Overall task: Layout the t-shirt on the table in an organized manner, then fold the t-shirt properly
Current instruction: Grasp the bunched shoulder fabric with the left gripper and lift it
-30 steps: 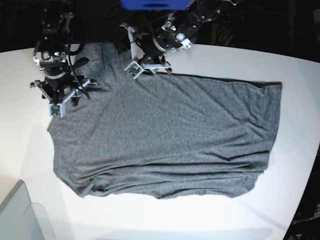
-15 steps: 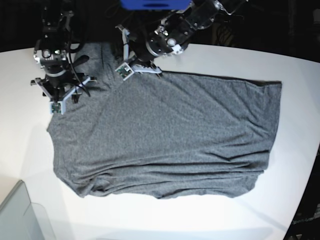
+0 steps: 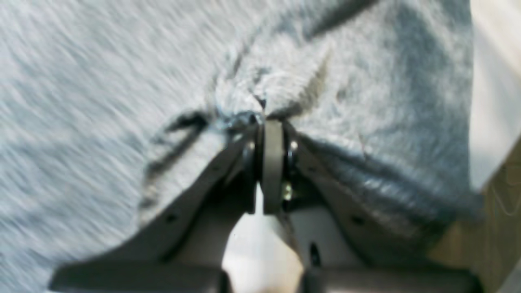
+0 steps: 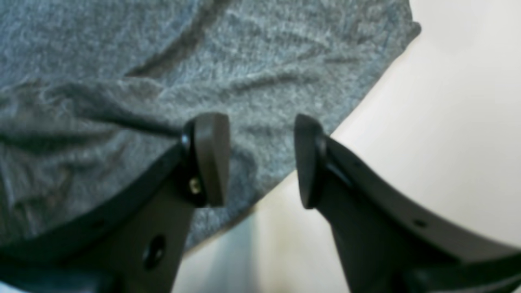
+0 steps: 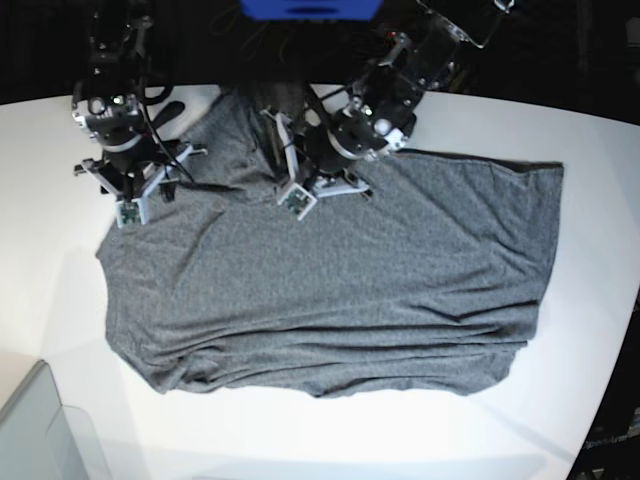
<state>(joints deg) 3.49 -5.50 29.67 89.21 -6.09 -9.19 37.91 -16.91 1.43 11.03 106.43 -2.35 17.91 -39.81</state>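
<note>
The dark grey t-shirt (image 5: 340,290) lies spread on the white table (image 5: 560,400), creased along its near hem and bunched at the far left. My left gripper (image 5: 298,196) is raised above the shirt's upper part, shut on a pinched ridge of fabric; in the left wrist view the jaws (image 3: 264,122) meet with t-shirt (image 3: 81,81) cloth gathered at their tips. My right gripper (image 5: 133,207) stands open at the shirt's far-left edge. In the right wrist view its fingers (image 4: 209,158) straddle the t-shirt (image 4: 122,61) border over the table (image 4: 447,101), holding nothing.
A translucent grey box (image 5: 40,430) sits at the near-left corner. A blue object (image 5: 310,8) hangs at the top centre behind the arms. The table's curved edge (image 5: 615,330) runs close to the shirt's right side.
My left gripper has shut on the shirt fabric near the far edge and dragged it toward the middle, wrinkling the cloth there. The right gripper shifted slightly right, still open.
</note>
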